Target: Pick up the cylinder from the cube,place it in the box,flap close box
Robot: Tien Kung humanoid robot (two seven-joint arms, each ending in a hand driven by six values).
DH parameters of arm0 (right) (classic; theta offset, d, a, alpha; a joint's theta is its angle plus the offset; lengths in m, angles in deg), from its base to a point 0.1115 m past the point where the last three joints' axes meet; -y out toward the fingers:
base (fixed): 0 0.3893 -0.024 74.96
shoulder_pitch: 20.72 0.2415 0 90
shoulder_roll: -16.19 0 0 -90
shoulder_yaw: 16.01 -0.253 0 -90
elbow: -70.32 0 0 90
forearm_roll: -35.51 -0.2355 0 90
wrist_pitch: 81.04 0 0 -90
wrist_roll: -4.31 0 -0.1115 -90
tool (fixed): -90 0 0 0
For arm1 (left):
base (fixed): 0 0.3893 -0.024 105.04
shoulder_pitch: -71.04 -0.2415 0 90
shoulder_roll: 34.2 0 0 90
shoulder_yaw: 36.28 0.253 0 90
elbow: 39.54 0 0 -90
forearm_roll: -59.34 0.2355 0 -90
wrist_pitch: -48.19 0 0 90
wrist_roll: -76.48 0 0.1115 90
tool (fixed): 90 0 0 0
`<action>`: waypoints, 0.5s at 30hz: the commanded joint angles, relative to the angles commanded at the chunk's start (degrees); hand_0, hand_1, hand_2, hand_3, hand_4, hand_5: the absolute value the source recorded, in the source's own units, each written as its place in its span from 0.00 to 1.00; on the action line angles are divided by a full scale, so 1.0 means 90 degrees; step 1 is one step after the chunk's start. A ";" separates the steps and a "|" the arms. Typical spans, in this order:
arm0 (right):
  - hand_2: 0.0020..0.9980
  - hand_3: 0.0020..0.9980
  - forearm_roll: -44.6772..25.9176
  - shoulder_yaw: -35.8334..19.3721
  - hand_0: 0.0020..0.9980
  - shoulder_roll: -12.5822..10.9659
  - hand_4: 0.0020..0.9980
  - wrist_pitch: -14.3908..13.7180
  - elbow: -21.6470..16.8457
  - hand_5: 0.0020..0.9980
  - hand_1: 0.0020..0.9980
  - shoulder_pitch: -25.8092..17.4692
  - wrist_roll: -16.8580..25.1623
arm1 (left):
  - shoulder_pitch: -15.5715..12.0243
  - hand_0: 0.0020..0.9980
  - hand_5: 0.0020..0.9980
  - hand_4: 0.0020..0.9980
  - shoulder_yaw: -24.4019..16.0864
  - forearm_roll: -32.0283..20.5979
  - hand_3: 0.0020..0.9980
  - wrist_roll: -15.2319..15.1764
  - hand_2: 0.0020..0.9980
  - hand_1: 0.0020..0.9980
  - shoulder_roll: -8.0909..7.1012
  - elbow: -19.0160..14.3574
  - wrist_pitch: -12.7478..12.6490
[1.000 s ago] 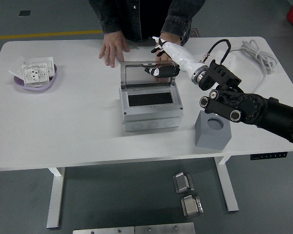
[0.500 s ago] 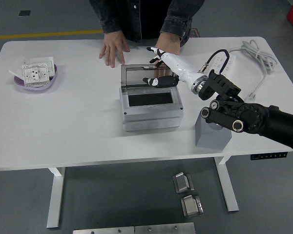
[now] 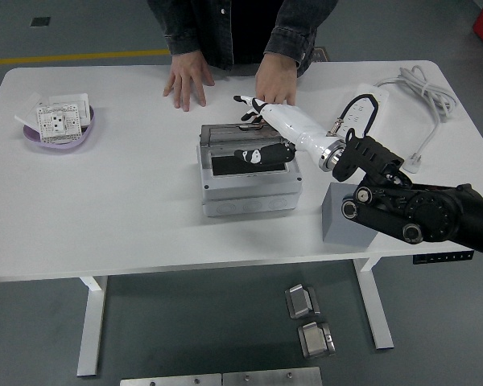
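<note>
The grey box [image 3: 249, 189] stands mid-table, its clear flap lid [image 3: 225, 133] partway closed but still raised behind the dark opening. My right hand [image 3: 256, 133], white with black fingertips, is at the raised lid with its fingers behind the top edge, holding nothing. The thumb [image 3: 253, 155] reaches in front of the lid. The grey cube [image 3: 338, 219] stands to the right of the box, its top hidden by my right forearm [image 3: 402, 209]. No cylinder shows; the inside of the box is mostly hidden. My left arm is out of view.
A person stands at the far side with one hand [image 3: 187, 80] and the other hand [image 3: 275, 79] flat on the table behind the box. A purple bowl [image 3: 58, 133] with white parts sits far left. A power strip and white cable [image 3: 414, 84] lie far right.
The lid has swung partway forward but still stands open. My right hand moved down and toward me with it, and my forearm now covers the cube's top.
</note>
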 joint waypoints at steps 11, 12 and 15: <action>0.78 0.98 0.0362 -0.0202 0.81 -0.0220 0.81 -0.0004 -0.0459 0.44 0.69 -0.0391 -0.0135 | -0.0022 0.65 0.57 0.57 0.0020 -0.0045 0.64 -0.0012 0.62 0.65 0.0020 0.0005 -0.0004; 0.78 0.98 0.0401 -0.0244 0.81 -0.0237 0.81 -0.0002 -0.0502 0.44 0.69 -0.0431 -0.0156 | -0.0025 0.65 0.57 0.57 0.0019 -0.0048 0.64 -0.0012 0.62 0.65 0.0023 0.0006 -0.0004; 0.78 0.98 0.0495 -0.0379 0.81 -0.0273 0.81 -0.0005 -0.0599 0.44 0.69 -0.0564 -0.0197 | -0.0037 0.65 0.57 0.57 0.0004 -0.0039 0.64 -0.0005 0.62 0.65 0.0033 0.0009 -0.0003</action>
